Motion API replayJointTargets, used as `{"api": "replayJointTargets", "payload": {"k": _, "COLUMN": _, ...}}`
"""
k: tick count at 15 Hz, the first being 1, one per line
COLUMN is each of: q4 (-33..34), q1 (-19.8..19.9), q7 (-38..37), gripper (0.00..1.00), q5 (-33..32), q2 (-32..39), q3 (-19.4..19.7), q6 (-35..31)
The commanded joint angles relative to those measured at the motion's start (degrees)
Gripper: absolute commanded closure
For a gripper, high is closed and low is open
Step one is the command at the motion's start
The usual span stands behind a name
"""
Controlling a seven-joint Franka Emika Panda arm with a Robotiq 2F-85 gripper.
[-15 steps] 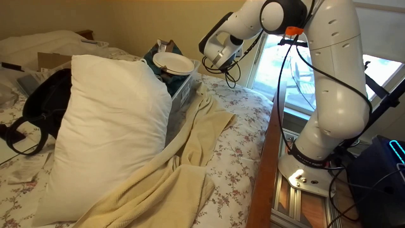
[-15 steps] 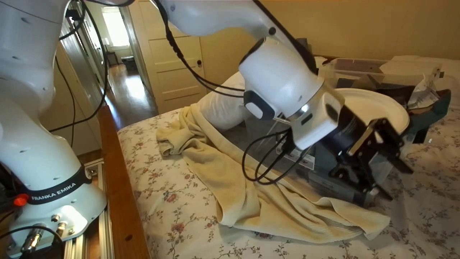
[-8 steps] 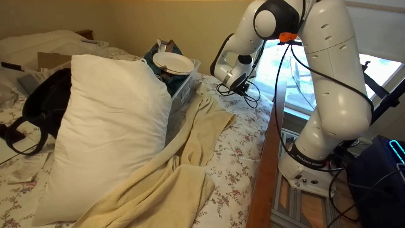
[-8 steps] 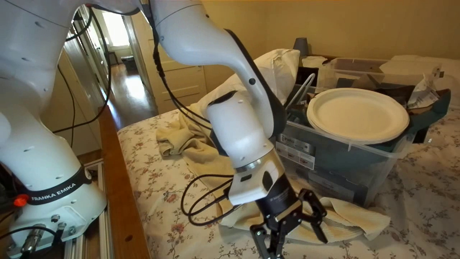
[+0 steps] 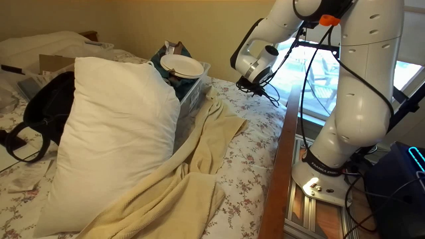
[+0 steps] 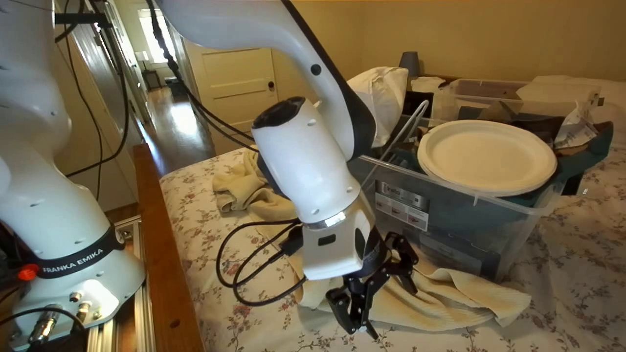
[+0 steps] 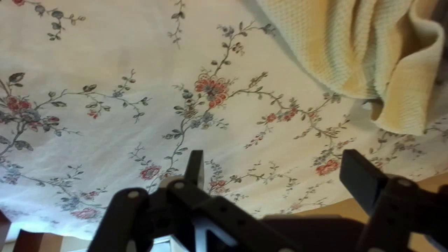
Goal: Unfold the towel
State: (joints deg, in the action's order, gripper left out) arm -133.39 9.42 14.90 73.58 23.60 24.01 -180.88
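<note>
The towel is pale yellow and ribbed. It lies bunched in long folds on the flowered bedspread, beside the clear bin and the pillow, in both exterior views (image 5: 196, 192) (image 6: 440, 303). In the wrist view a folded end of the towel (image 7: 336, 45) shows at the upper right. My gripper (image 6: 393, 313) is open and empty, above the bed near that towel end. In the wrist view the two fingers of the gripper (image 7: 273, 164) stand wide apart with only bedspread behind them. The arm hides part of the towel in an exterior view.
A clear plastic bin (image 6: 469, 234) holding white plates (image 6: 489, 156) stands behind the towel. A large white pillow (image 5: 123, 142) leans by it. A black bag (image 5: 54, 106) lies beyond the pillow. A wooden bed rail (image 5: 279, 186) runs between bed and robot base.
My gripper has swung away from in front of the bin toward the window side and dropped lower, then risen slightly in the last half second. It stays open. The towel has not moved.
</note>
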Motion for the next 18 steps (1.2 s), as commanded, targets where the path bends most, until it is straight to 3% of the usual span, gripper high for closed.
{"api": "replayJointTargets", "payload": {"k": 1, "q4": -2.63, "q1": 2.23, "q7": 3.10, "gripper": 0.00, "q5": 0.72, "q2": -7.19, "q3": -1.01, "q6": 9.74}}
{"api": "replayJointTargets", "payload": {"k": 7, "q4": -4.69, "q1": 2.28, "q7": 7.43, "gripper": 0.00, "q5": 2.42, "q2": -11.56, "q3": -2.29, "q6": 26.04}}
{"api": "replayJointTargets", "payload": {"k": 9, "q4": -6.34, "q1": 1.51, "q7": 6.27, "gripper": 0.00, "q5": -1.47, "q2": -12.26, "q3": -2.16, "q6": 31.13}}
{"api": "replayJointTargets", "payload": {"k": 10, "q4": -7.24, "q1": 3.61, "q7": 4.82, "gripper": 0.00, "q5": -5.04, "q2": -12.89, "q3": -4.45, "q6": 32.87}}
{"api": "replayJointTargets", "payload": {"k": 11, "q4": -8.36, "q1": 3.17, "q7": 3.52, "gripper": 0.00, "q5": -9.31, "q2": -13.26, "q3": -4.38, "q6": 33.84}}
{"api": "replayJointTargets", "payload": {"k": 13, "q4": -10.51, "q1": 1.99, "q7": 0.35, "gripper": 0.00, "q5": -18.77, "q2": -14.12, "q3": -4.23, "q6": 33.57}}
{"api": "replayJointTargets", "payload": {"k": 15, "q4": -13.49, "q1": -2.58, "q7": -3.97, "gripper": 0.00, "q5": -27.43, "q2": -15.71, "q3": -1.78, "q6": 27.65}}
{"api": "replayJointTargets", "payload": {"k": 16, "q4": -15.04, "q1": -0.93, "q7": -5.54, "gripper": 0.00, "q5": -30.03, "q2": -17.16, "q3": -4.74, "q6": 22.59}}
{"api": "replayJointTargets", "payload": {"k": 18, "q4": -18.62, "q1": -1.62, "q7": -7.05, "gripper": 0.00, "q5": -34.47, "q2": -20.31, "q3": -6.71, "q6": 14.85}}
